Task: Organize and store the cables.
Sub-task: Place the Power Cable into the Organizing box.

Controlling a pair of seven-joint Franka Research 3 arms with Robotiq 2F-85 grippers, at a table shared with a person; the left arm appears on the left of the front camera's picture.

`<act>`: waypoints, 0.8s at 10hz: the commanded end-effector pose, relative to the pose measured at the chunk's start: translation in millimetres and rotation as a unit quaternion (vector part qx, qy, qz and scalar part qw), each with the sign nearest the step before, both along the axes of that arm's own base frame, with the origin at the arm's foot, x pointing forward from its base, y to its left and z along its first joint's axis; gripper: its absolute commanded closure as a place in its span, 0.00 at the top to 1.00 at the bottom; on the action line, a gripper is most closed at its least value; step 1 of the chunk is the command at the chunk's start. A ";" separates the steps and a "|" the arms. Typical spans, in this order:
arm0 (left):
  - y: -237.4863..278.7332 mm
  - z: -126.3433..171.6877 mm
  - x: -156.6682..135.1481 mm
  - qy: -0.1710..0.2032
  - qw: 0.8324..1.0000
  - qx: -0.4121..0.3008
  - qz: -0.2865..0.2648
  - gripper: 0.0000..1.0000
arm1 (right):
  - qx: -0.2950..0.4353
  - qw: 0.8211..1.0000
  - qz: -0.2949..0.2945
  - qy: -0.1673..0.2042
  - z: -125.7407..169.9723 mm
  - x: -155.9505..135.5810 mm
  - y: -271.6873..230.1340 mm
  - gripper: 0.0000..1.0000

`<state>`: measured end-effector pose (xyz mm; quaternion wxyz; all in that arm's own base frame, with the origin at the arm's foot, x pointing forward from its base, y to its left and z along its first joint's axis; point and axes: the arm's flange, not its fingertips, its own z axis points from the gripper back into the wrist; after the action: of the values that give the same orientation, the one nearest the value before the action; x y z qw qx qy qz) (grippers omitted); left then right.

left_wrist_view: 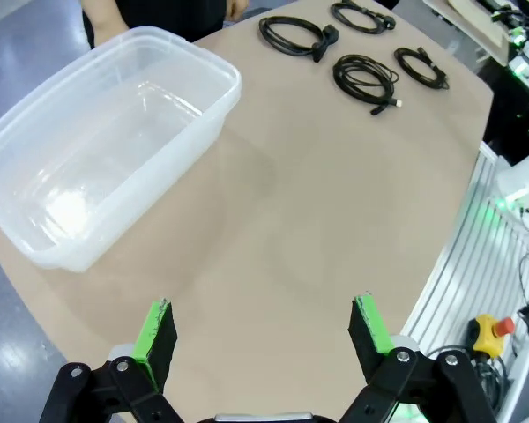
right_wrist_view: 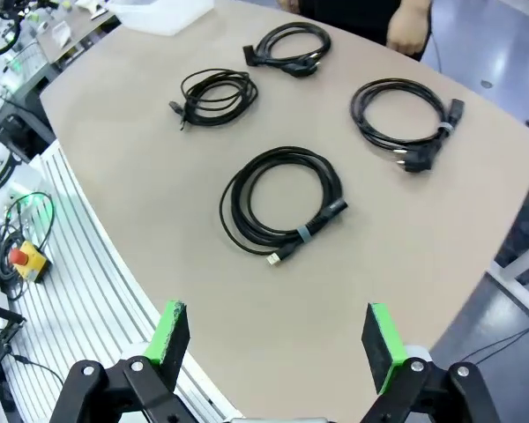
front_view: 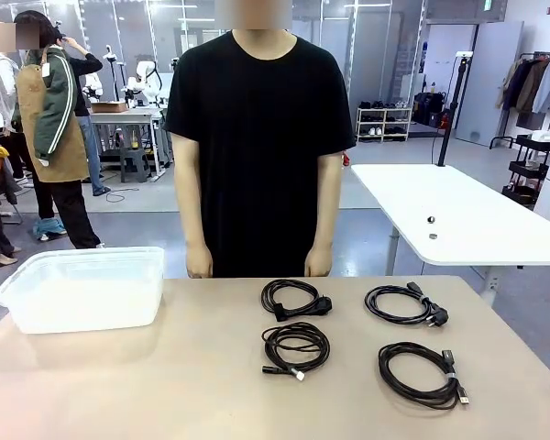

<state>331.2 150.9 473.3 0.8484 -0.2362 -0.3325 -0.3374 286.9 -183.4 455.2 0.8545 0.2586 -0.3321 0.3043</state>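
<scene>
Several black cables lie coiled on the tan table [front_view: 165,376], right of the middle. In the front view there are two far coils [front_view: 293,299] [front_view: 405,304] and two near coils [front_view: 296,347] [front_view: 422,374]. The right wrist view has the banded near-right coil [right_wrist_view: 280,207] closest, then the others [right_wrist_view: 213,95] [right_wrist_view: 286,46] [right_wrist_view: 404,119]. My right gripper [right_wrist_view: 278,344] hangs open high above the table's edge, well short of that coil. My left gripper [left_wrist_view: 264,339] is open over bare table beside the bin, far from the coils [left_wrist_view: 366,77] [left_wrist_view: 293,35].
A clear plastic bin [front_view: 82,289] [left_wrist_view: 106,141] stands with nothing in it at the table's far left. A person in a black shirt stands at the far edge, hands [front_view: 199,266] [front_view: 318,264] hanging by the table. A white table [front_view: 458,211] stands beyond, at right.
</scene>
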 end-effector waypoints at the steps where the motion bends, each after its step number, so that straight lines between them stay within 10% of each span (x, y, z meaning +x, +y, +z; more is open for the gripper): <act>1: -10.9 -7.2 -7.6 -0.002 1.000 -0.008 0.000 1.00 | 0.002 1.000 0.002 -0.020 -20.0 -28.1 25.8 1.00; 8: -3.5 -10.4 -6.6 0.010 1.000 -0.003 0.007 1.00 | 0.001 1.000 -0.008 -0.009 1.5 -8.1 -8.7 1.00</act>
<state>325.1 146.9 463.1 0.8556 -0.2399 -0.3283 -0.3203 278.0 -191.3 456.8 0.8594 0.2523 -0.3356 0.2919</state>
